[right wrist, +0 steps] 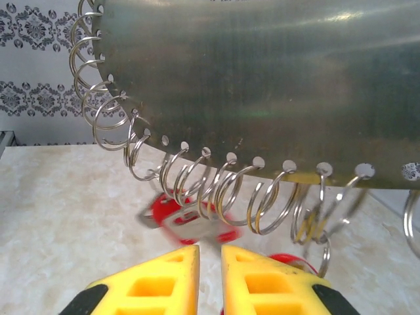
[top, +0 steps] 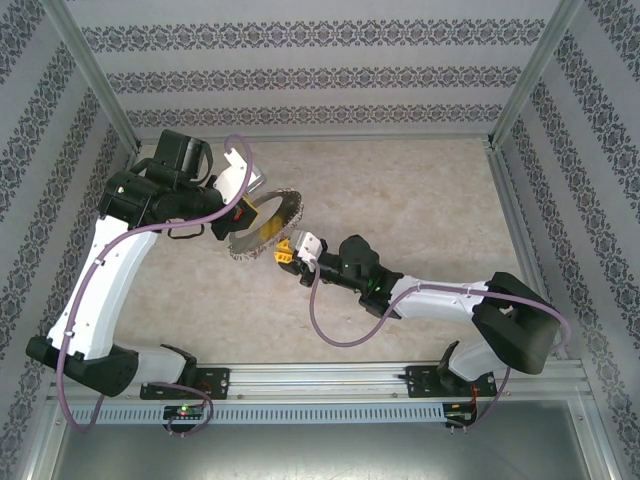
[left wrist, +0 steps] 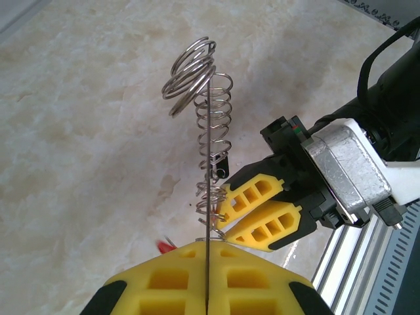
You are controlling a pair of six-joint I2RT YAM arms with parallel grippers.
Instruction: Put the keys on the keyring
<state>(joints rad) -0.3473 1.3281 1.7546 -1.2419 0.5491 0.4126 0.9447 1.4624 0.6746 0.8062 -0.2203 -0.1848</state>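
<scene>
The keyring (top: 268,225) is a thin grey metal disc whose rim is lined with wire loops. My left gripper (left wrist: 207,244) is shut on its edge and holds it up above the table. In the right wrist view the keyring (right wrist: 262,85) spans the top. A key with a red tag (right wrist: 190,220), blurred, hangs among the loops just ahead of my right gripper (right wrist: 210,249). Its jaws stand a narrow gap apart with nothing seen between them. Another red tag (right wrist: 289,260) shows past the right finger. A small black key head (left wrist: 223,167) sits against the loops.
The marble-patterned table (top: 420,200) is enclosed by patterned walls and a metal frame. An aluminium rail (top: 330,380) carries both arm bases at the near edge. A red bit (left wrist: 164,246) shows low beside the left fingers.
</scene>
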